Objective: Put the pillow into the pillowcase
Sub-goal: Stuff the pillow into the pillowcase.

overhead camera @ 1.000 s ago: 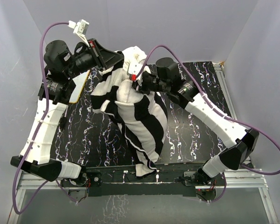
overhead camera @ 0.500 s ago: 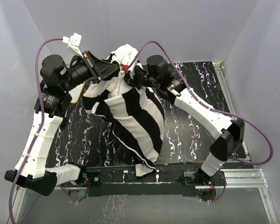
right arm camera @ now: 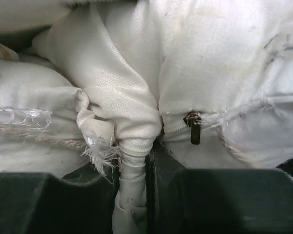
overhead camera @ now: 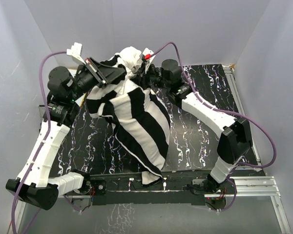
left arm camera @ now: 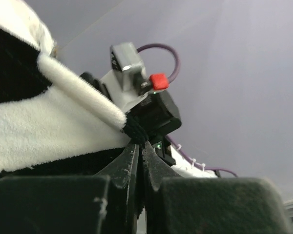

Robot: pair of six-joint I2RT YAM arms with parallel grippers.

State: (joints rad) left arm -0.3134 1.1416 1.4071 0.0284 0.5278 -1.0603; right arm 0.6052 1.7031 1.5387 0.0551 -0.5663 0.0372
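Nearest: left pincer (left arm camera: 139, 142), jaws pressed tight on the hem of the pillowcase (left arm camera: 49, 126), striped pile bunched to its left. The right pincer (right arm camera: 136, 163) is barely parted, pinching a fold of the pillow (right arm camera: 210, 63) just beside a small zipper pull (right arm camera: 193, 130). Both pincers are held high, close together. The pillow's white top pokes out between and beyond them. The striped sleeve drapes from them down to the near edge of the black marbled table (overhead camera: 200, 136). Pale walls (overhead camera: 195, 29) stand behind.
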